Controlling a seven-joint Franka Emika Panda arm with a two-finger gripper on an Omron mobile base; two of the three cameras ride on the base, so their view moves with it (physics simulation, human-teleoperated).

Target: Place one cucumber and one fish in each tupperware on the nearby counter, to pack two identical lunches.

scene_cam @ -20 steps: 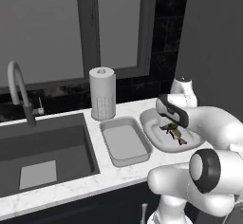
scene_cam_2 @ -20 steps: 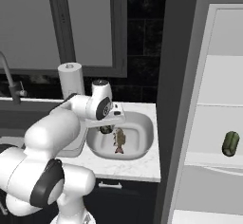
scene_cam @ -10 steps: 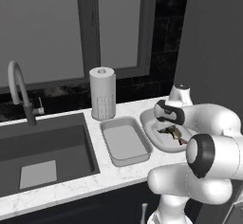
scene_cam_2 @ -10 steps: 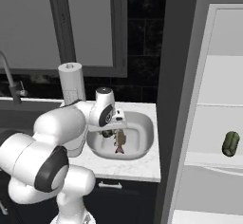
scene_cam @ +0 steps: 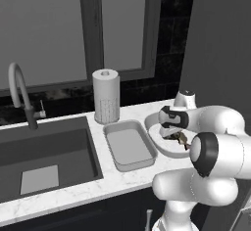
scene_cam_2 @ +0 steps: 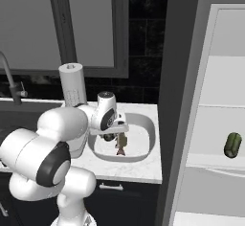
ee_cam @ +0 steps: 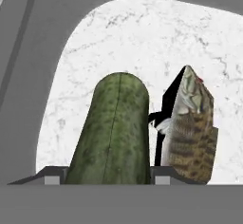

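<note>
While my pincer (ee_cam: 111,180) hangs over the round dish (scene_cam_2: 149,124), it's clamped on a cucumber (ee_cam: 113,130), with a fish (ee_cam: 190,123) already lying in the dish beside it. So I judge this is the cucumber drop for lunch one. Next: lower, let go beside the fish. The narrow tray (scene_cam: 128,146) on the bench (scene_cam: 98,191) has nothing in it; another cucumber (scene_cam_2: 233,145) sits on the fridge shelf (scene_cam_2: 210,160).

A green cucumber (ee_cam: 114,133) hangs beside a brown striped fish (ee_cam: 190,128) over the rounded light-grey dish (scene_cam_2: 148,139); the rectangular tray (scene_cam: 130,147) sits alongside on the marble counter (scene_cam: 98,188).
</note>
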